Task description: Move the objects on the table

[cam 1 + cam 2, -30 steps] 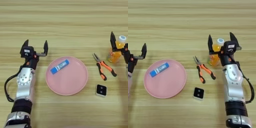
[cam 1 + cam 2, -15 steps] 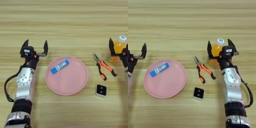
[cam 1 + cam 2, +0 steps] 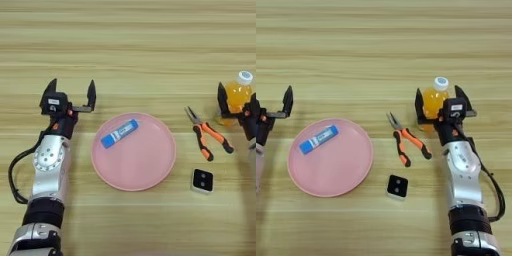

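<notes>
Lowered since a second ago: the right gripper [image 3: 441,104], which stood high around the small orange-drink bottle with a white cap [image 3: 434,101], now with its two black fingers spread wide and flanking the bottle's lower body — cap and shoulder showing clear above the gripper. No squeeze yet; fingers open, apparently not pressing the bottle. Bottle upright on the wide light wooden tabletop [image 3: 128,45], far right, same spot as before. Likely meaning: a grasp being set up lower on the body, with closing as the sensible next step, so the bottle's move not yet begun.

Unchanged on the other side: the left gripper [image 3: 71,93] parked over the tabletop just left of the round pink plate [image 3: 155,172], fingers spread, holding nothing.

Counted — one orange-drink bottle, between the right gripper's fingers. One blue-and-white tube [image 3: 119,133], lying slantwise on the plate's upper-left part. One small black-and-white cube [image 3: 202,180], flat on the tabletop just right of the plate's lower edge. One pair of orange-handled pliers [image 3: 207,135], lying between plate and bottle, jaws pointing up-left. One plate. Two grippers, both released.

Of three task objects, none visibly being carried; tube and cube well apart from either gripper.
</notes>
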`<state>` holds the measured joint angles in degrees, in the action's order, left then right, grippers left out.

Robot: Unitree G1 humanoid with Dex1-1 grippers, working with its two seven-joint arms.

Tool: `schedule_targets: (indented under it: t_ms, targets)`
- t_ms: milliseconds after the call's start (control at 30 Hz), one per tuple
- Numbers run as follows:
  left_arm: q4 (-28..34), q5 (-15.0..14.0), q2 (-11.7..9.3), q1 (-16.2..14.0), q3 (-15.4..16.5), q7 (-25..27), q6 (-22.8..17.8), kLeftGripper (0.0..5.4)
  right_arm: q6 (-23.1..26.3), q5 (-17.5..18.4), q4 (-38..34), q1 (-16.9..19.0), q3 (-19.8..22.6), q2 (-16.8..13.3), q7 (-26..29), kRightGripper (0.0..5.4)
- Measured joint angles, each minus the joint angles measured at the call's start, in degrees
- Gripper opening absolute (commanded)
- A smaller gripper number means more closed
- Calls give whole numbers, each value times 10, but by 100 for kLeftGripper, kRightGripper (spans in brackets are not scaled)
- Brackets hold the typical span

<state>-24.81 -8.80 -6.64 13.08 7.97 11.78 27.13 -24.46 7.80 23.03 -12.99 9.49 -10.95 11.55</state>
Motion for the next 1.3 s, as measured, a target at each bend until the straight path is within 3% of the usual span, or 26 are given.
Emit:
schedule_targets:
  t_ms: [333, 533, 733, 833, 1100, 1300]
  targets:
    - [39, -5, -12, 1, -6, 17, -21, 540, -10, -5, 15, -2, 0, 0, -1, 537]
    - [95, -4, -18, -4, -42, 64, -62, 540, -12, -5, 24, -7, 0, 0, 0, 537]
    - [143, -4, -43, -25, -84, 130, -121, 540, -15, -5, 31, -14, 0, -1, 0, 537]
    - [179, -7, -63, -47, -116, 188, -164, 540, -16, -5, 37, -14, 1, -1, 0, 537]
    - [221, -28, -104, -62, -132, 241, -293, 540, -22, -5, 37, -14, 0, -1, 0, 537]
    - [220, -26, -117, -63, -139, 248, -338, 540, -22, -5, 37, -14, 0, -1, 0, 537]
